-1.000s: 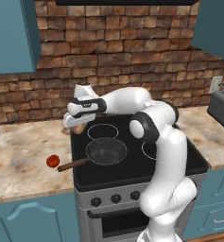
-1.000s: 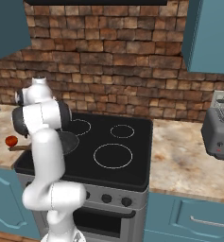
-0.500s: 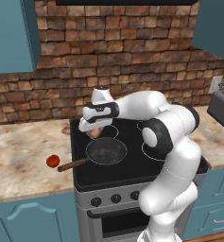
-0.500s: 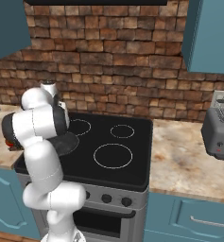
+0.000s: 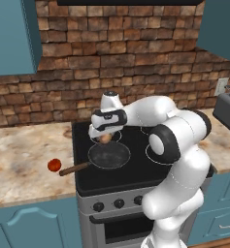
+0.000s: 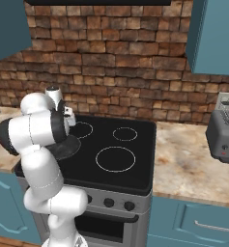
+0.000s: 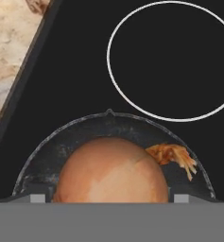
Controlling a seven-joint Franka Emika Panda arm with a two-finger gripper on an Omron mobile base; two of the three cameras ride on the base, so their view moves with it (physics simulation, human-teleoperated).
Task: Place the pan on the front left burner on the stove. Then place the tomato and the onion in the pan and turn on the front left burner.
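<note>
The dark pan [image 5: 109, 156] sits on the stove [image 5: 136, 174] at the front left, and its brown handle [image 5: 73, 169] sticks out left over the counter. It covers the front left burner. My gripper [image 5: 105, 135] hangs just above the pan's far side, shut on the tan-brown onion [image 5: 105, 140]. In the hand view the onion [image 7: 111, 172] bulks large, with the pan's rim [image 7: 108, 117] curving behind it. The red tomato [image 5: 53, 165] lies on the counter beside the tip of the handle. From the right base view my arm hides most of the pan [image 6: 71, 146].
White rings mark the back left burner [image 6: 82, 129], back right burner [image 6: 124, 133] and front right burner [image 6: 115, 159]. Black knobs [image 5: 119, 203] line the steel front. A toaster [image 6: 224, 135] stands on the right counter. Brick wall and blue cabinets lie behind.
My arm has swung right and down with the onion, from over the stove's left edge to just above the pan. Pan and tomato have stayed put.
</note>
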